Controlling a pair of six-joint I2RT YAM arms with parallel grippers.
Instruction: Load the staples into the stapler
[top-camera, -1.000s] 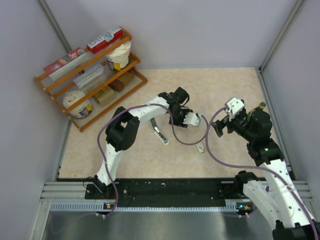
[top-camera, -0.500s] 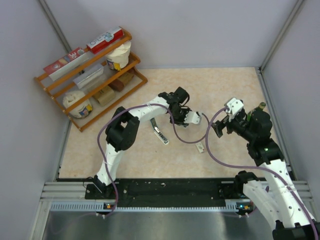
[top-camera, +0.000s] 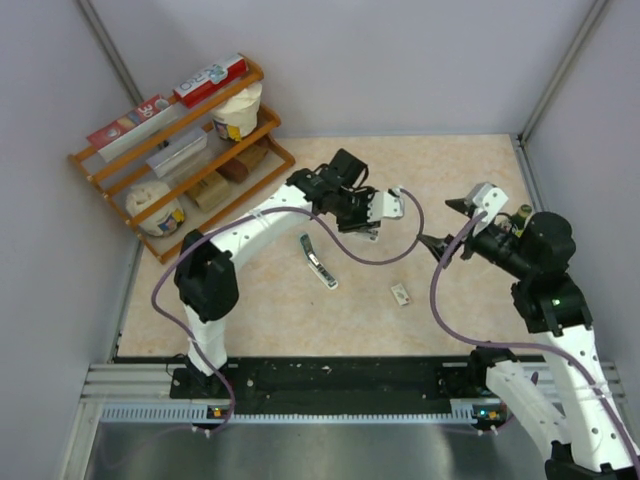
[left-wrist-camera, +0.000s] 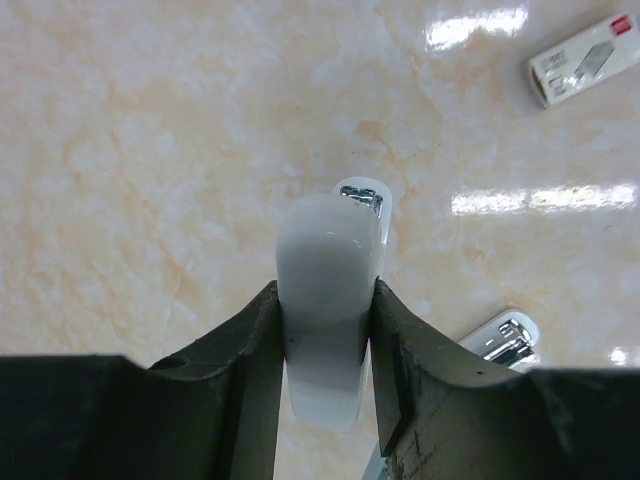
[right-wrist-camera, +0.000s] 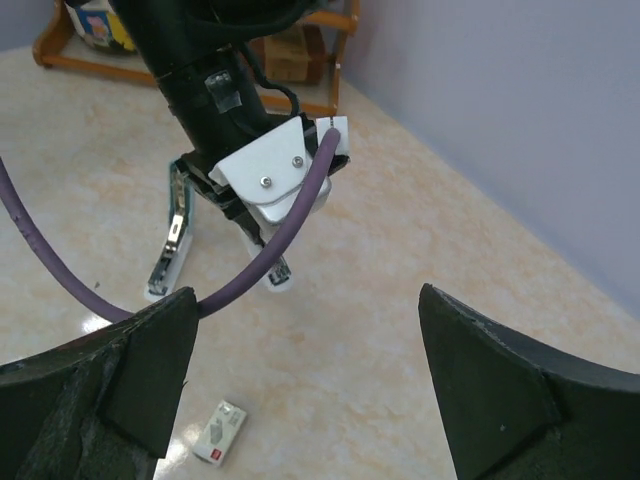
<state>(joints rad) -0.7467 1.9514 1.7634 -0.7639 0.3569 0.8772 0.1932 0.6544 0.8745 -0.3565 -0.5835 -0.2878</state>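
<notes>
Altogether: one held stapler (left-wrist-camera: 328, 290), one loose stapler (top-camera: 317, 262), one staples packet (top-camera: 401, 294).

White arm links (top-camera: 252, 224), black joints (top-camera: 205, 285), purple cables (right-wrist-camera: 280, 235), black end effector fingers (left-wrist-camera: 230, 385)

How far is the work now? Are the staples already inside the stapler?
Done: nothing is loaded yet. The staples lie on the table, apart from both pincers.
In hand: the left pincer grips a white stapler with a metal tip. The right pincer is open and empty.
Left: pick up the staples and put them into the stapler.
</notes>
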